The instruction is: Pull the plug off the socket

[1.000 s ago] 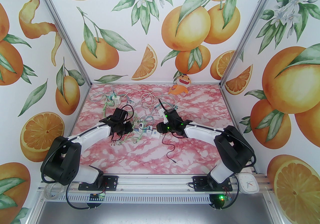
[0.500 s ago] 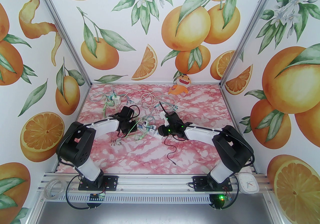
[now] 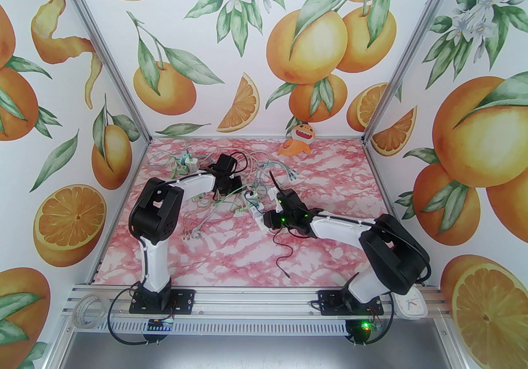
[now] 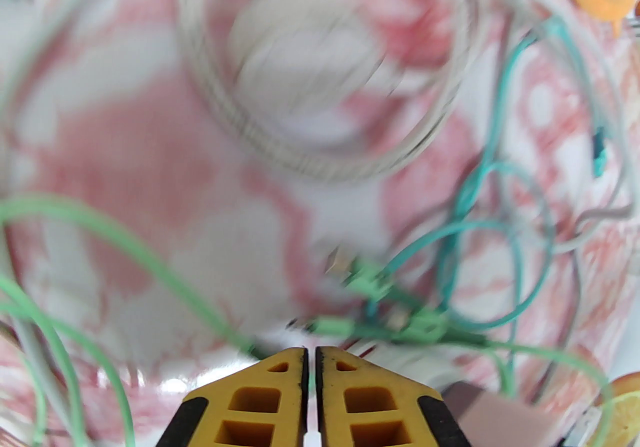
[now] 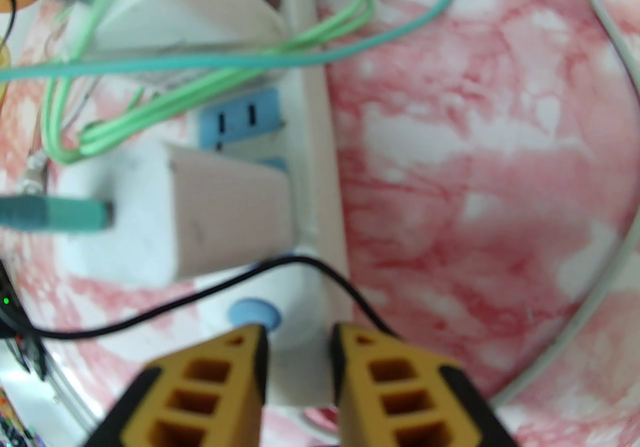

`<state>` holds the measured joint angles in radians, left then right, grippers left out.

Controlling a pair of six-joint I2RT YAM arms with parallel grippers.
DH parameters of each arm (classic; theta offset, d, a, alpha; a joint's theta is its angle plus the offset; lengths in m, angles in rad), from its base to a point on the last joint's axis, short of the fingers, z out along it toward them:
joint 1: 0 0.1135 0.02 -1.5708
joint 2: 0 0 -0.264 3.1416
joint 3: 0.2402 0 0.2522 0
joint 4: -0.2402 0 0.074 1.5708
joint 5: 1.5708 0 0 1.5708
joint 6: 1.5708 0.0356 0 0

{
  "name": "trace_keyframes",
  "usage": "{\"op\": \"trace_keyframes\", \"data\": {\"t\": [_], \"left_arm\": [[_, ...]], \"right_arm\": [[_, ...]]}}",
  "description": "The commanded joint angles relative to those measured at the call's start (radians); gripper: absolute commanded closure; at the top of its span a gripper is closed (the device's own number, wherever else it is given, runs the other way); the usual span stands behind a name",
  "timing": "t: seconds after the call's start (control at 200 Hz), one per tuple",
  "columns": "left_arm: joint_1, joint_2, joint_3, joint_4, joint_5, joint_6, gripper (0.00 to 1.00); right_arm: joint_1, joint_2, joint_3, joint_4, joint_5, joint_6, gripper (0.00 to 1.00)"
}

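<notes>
Atop pink marbled table (image 5: 475, 135), boxy white plug (image 5: 225, 215) in socket (image 5: 312, 135).

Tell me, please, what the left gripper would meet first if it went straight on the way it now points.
Probably the light-green cable connectors lying right before the shut left gripper. The picture is blurred there, so it could pass above them and reach the pink marbled table instead.
</notes>
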<state>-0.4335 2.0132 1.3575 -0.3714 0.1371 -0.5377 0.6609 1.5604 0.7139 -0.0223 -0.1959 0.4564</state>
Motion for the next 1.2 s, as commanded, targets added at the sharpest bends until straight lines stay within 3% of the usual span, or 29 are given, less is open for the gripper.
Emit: {"op": "trace_keyframes", "data": {"t": [0.0, 0.09, 0.35, 0.475, 0.731, 1.006, 1.191], "left_arm": [[0.032, -0.054, 0.024, -0.046, -0.03, 0.03, 0.75], [0.053, -0.125, -0.002, -0.079, -0.04, 0.047, 0.64], [0.096, -0.379, -0.158, -0.12, -0.062, 0.035, 0.47], [0.102, -0.49, -0.246, -0.106, -0.072, -0.001, 0.31], [0.086, -0.707, -0.412, -0.055, -0.031, -0.117, 0.29], [-0.114, -0.854, -0.62, 0.022, -0.097, -0.289, 0.3], [-0.137, -0.836, -0.728, 0.173, -0.055, -0.375, 0.34]], "right_arm": [[0.01, -0.055, 0.007, -0.007, 0.058, 0.005, 0.66], [0.011, -0.096, 0.01, -0.031, 0.105, -0.016, 0.6], [0.023, -0.203, 0.043, -0.103, 0.19, -0.09, 0.46], [0.055, -0.192, 0.087, -0.138, 0.221, -0.147, 0.4], [0.112, -0.044, 0.226, -0.201, 0.246, -0.211, 0.33], [0.131, 0.111, 0.337, -0.244, 0.259, -0.228, 0.32], [0.158, 0.181, 0.395, -0.273, 0.296, -0.25, 0.36]]}}
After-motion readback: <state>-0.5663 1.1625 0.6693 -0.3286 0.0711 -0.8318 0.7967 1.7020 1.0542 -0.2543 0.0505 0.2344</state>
